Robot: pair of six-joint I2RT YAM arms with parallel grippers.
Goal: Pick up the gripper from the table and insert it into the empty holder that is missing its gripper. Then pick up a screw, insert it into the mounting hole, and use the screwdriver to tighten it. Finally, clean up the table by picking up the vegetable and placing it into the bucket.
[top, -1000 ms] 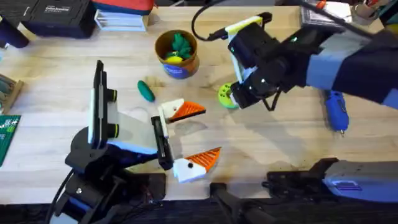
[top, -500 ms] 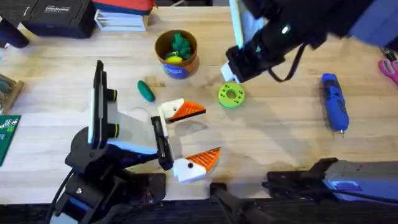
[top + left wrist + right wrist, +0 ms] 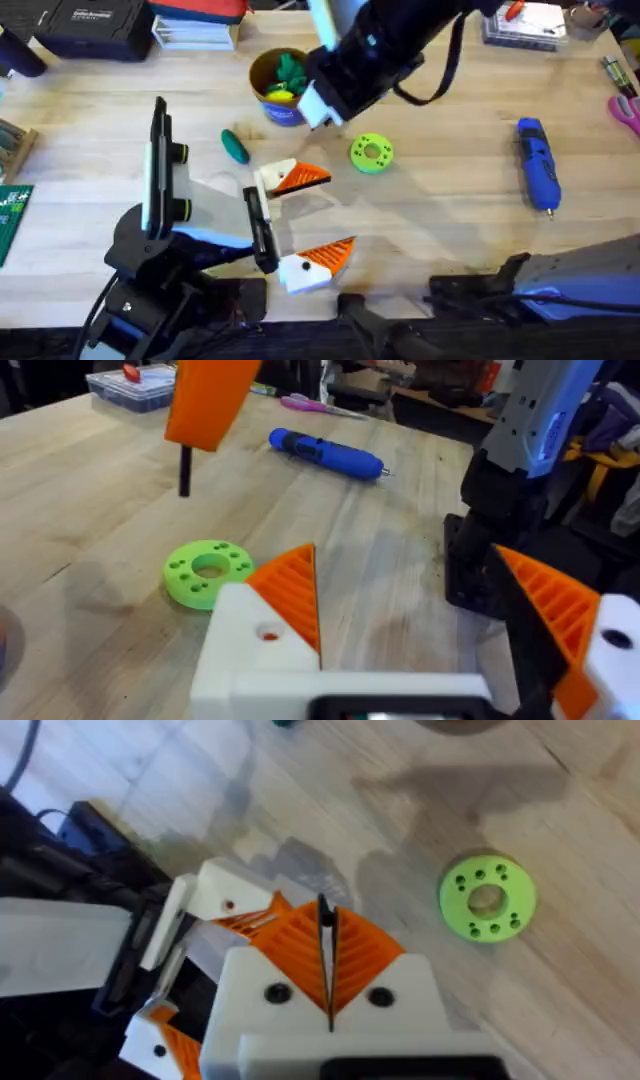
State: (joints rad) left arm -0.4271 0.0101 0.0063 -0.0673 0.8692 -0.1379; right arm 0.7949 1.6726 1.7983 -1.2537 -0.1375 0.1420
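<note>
Right gripper hovers toward the desk's far edge, beside the bucket, pads clamped on a thin dark pin, apparently the screw; identification is tentative.

Left gripper lies near the front edge, fingers spread and empty. Both carry orange wedges, but fitting the gripper looks incomplete.

- The mounting hole looks unfilled: screw insertion and tightening are outstanding.
- The screwdriver lies unused toward the right edge.
- The vegetable lies on the desk just beside the bucket, not yet binned.
</note>
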